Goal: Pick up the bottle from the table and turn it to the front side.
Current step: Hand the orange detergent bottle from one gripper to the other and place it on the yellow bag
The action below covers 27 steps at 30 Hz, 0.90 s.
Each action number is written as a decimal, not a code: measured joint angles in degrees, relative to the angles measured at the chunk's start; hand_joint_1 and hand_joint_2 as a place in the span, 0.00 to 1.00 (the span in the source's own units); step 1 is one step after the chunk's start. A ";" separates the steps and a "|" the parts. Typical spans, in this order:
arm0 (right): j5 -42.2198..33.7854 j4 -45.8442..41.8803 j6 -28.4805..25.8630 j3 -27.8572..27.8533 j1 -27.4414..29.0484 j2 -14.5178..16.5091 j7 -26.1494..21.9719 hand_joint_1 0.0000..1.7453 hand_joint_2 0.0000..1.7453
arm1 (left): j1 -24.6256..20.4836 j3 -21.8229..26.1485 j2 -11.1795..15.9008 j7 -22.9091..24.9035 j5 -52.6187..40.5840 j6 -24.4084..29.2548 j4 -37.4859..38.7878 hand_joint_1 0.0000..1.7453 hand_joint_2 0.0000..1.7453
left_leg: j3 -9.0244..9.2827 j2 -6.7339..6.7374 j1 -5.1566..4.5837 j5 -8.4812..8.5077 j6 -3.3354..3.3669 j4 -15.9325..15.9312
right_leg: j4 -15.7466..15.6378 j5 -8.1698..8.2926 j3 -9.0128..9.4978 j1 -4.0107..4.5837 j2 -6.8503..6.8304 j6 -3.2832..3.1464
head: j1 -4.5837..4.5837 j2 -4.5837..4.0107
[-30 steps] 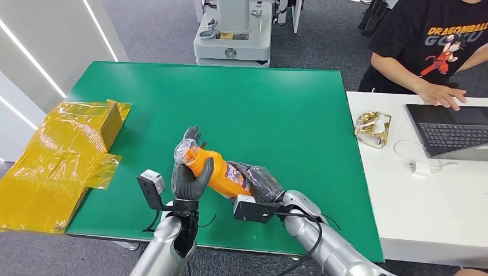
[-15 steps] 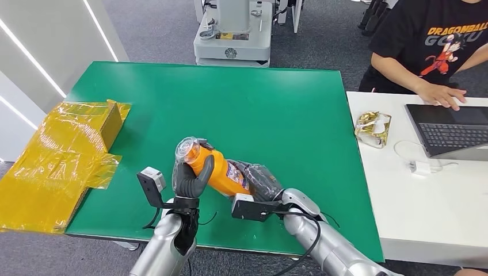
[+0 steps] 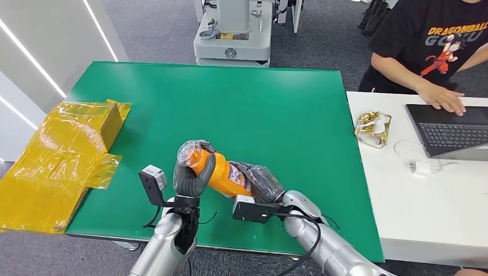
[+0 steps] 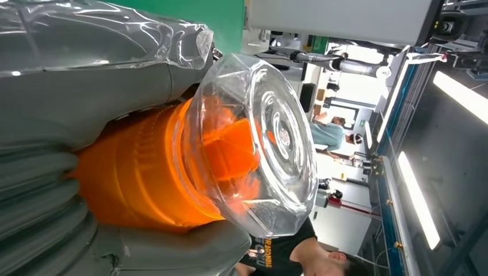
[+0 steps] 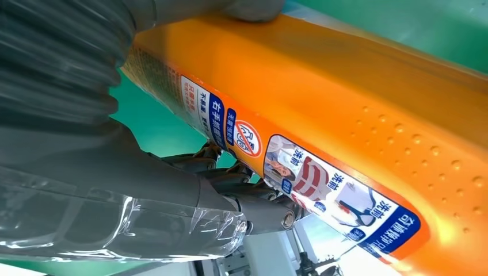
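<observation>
Orange bottle (image 3: 221, 175) (clear-capped) is gripped by both left hand (image 3: 190, 178) and right hand (image 3: 262, 183).

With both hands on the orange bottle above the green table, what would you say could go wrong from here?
1. The left hand grips the orange plastic bottle near its clear faceted cap; the smooth neck might slip during turning.
2. The right hand holds the base end, with a clear plastic film over its fingers, which may weaken the grip.
3. The bottle is tilted above the green table near its front edge; if dropped, it could roll off.
</observation>
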 joint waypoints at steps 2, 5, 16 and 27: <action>-0.29 -0.34 -0.82 -0.01 0.31 -0.01 0.05 0.59 1.00 | -0.01 0.00 -0.08 0.00 -0.01 0.01 0.00 1.00 1.00 | 0.00 0.00 0.00 0.00 0.00 0.00 | 0.00 0.00 0.00 0.00 0.00 0.00 | 0.00 0.00; -0.64 -0.79 -1.52 -0.04 0.73 -0.02 0.20 0.01 1.00 | -0.01 0.00 -0.15 -0.02 -0.12 0.02 -0.01 1.00 1.00 | 0.00 0.00 0.00 0.00 0.00 0.00 | 0.00 0.00 0.00 0.00 0.00 0.00 | 0.01 0.00; -6.16 -11.62 -9.24 -2.66 5.38 -0.04 -1.64 0.00 1.00 | 0.38 0.02 -0.34 0.05 0.02 2.47 -1.48 1.00 1.00 | 0.02 0.02 0.00 0.00 0.00 0.00 | 0.00 0.00 -0.02 0.00 0.02 0.00 | 0.00 0.00; -12.14 -30.18 -12.85 -4.79 15.75 -0.27 -3.62 0.00 1.00 | 0.23 0.34 2.84 0.61 -6.97 14.92 -11.95 1.00 1.00 | 0.00 0.03 0.03 0.00 -0.02 -0.05 | 0.00 -0.01 -0.06 0.04 0.04 -0.01 | 0.00 0.00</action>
